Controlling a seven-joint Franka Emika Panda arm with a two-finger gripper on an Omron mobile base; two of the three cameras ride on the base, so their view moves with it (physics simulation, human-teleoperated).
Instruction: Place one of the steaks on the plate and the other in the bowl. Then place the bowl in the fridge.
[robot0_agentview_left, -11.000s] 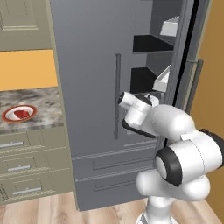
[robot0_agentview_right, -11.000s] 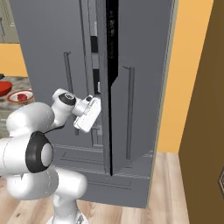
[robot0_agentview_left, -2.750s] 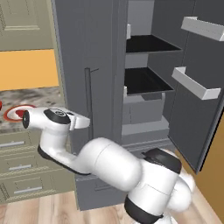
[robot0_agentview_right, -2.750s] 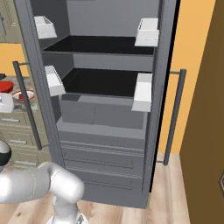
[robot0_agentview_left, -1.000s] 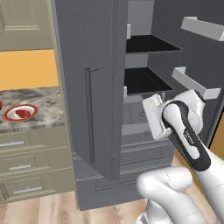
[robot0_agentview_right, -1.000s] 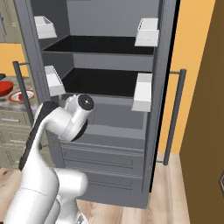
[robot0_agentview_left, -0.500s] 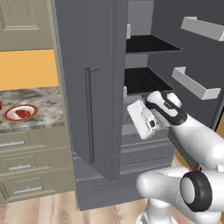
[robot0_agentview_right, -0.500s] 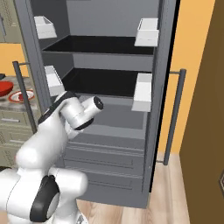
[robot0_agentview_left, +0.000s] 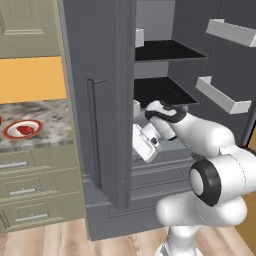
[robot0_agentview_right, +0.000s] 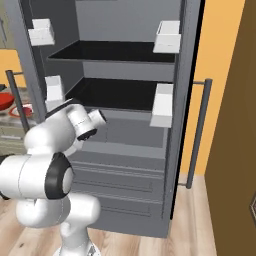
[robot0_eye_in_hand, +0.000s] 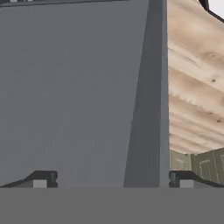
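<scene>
While open, fridge (robot0_agentview_right: 125, 100) shelves bare.

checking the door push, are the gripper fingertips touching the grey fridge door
Cannot tell. In the hand view the open gripper faces the grey fridge door closely, but no contact or gap shows.

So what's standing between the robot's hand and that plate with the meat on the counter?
In the left base view, the fridge's open left door separates the end effector from the plate.

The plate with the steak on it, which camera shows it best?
The left base view: the plate lies whole on the counter with a red steak on it. In the right base view the fridge door hides part of it. The hand view faces the fridge door.
</scene>
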